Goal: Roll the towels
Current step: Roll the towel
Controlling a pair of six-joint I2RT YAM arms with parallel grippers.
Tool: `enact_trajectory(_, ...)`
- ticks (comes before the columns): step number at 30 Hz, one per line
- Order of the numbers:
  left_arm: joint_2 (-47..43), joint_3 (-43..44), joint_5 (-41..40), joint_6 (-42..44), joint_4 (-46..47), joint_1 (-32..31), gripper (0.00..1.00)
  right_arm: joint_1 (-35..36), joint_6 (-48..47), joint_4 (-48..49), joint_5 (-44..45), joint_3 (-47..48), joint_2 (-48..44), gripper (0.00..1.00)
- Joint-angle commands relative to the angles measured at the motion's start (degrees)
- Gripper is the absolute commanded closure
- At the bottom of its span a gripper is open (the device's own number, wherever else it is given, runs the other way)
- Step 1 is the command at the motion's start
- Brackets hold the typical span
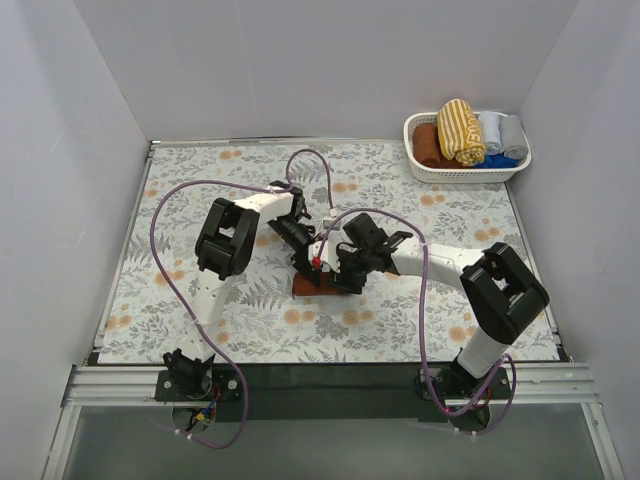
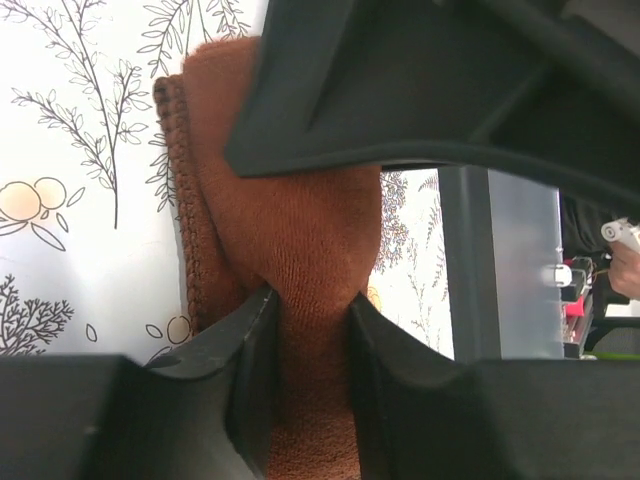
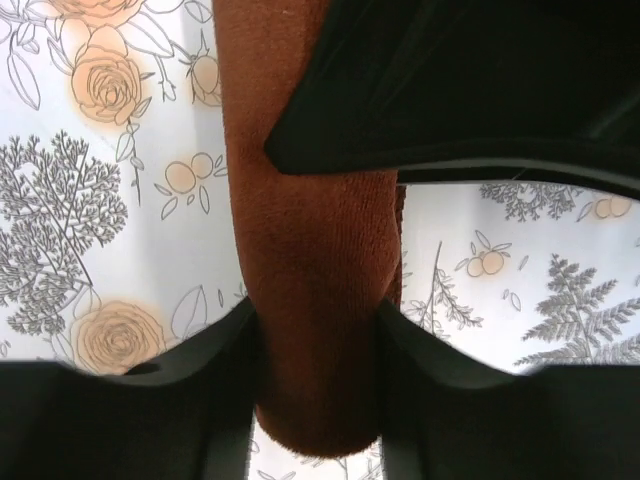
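The rust-brown towel point(image 1: 312, 286) lies at the middle of the worktop point(image 1: 190, 190), bunched into a small compact mass under the two arm heads. Only its near edge shows in the overhead view; the rest is covered by the pincers.

The left pincer point(image 1: 303, 262) comes down on the towel from the far left. In the left wrist view its two fingers point(image 2: 255, 330) are drawn in on a raised fold of the cloth and press it from both sides. A stitched hem point(image 2: 180, 190) runs along the towel's left edge, which lies flat on the printed surface.

The right pincer point(image 1: 345, 272) meets the same towel from the right, just beside the left one. In the right wrist view its fingers point(image 3: 235, 345) are clamped on a thick rounded band of the cloth, touching it on both sides. The band's rounded end hangs just below the fingertips.

The mustard-yellow towel point(image 1: 461, 130), with white stripes, is rolled and rests on top of the contents of a white basket point(image 1: 466, 174) at the far right corner of the worktop, well apart from the arms. Beside it in the basket are a brown roll point(image 1: 427, 146), two grey rolls point(image 1: 502, 131) and a blue roll point(image 1: 501, 160).

Purple cables point(image 1: 157, 215) loop from each arm base across the floral surface.
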Motion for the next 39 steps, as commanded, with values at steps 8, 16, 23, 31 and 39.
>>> enact_trajectory(8, -9.55, -11.57, -9.27, -3.87, 19.8, 2.91, 0.57, -0.92, -2.54, -6.1, -5.15, -0.4, 2.29, 0.99)
enact_trajectory(16, -25.56, -20.53, -6.63, -7.91, 29.09, 11.26, 0.52, -8.74, -1.04, -18.05, -16.57, 7.41, 10.72, 0.99)
enact_trajectory(23, -43.76, -36.35, -12.86, -10.38, 45.96, 10.4, 0.47, -11.73, -0.43, -24.65, -22.29, 14.17, 18.27, 0.99)
enact_trajectory(31, -53.79, -49.36, -28.41, -7.75, 60.4, -1.98, 0.47, -14.81, -0.87, -30.63, -28.36, 19.82, 24.44, 0.99)
enact_trajectory(39, -51.07, -51.56, -34.04, -7.57, 66.29, -6.66, 0.47, -15.16, -1.31, -31.51, -28.45, 20.43, 24.97, 0.99)
